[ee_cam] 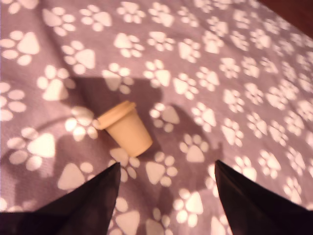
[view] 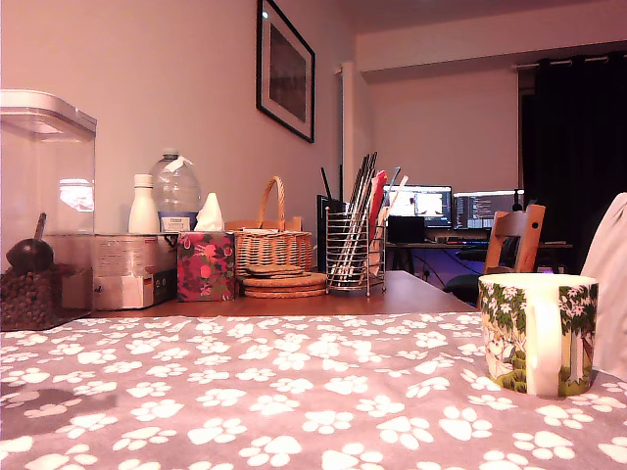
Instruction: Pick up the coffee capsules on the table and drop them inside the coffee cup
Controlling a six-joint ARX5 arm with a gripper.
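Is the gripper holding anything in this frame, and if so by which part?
Nothing is held. The gripper is open, and the coffee capsule lies on its side on the cloth beyond the fingertips, untouched.

You're probably looking at a home: framed picture (view: 285, 69), wicker basket (view: 272, 245), tissue box (view: 206, 264), desk monitors (view: 419, 204) behind.

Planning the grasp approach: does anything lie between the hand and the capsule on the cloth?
Nothing visible does. In the wrist view the open hand is above bare paw-print cloth, and the capsule lies on its side just beyond the fingertips, with no other object near it.
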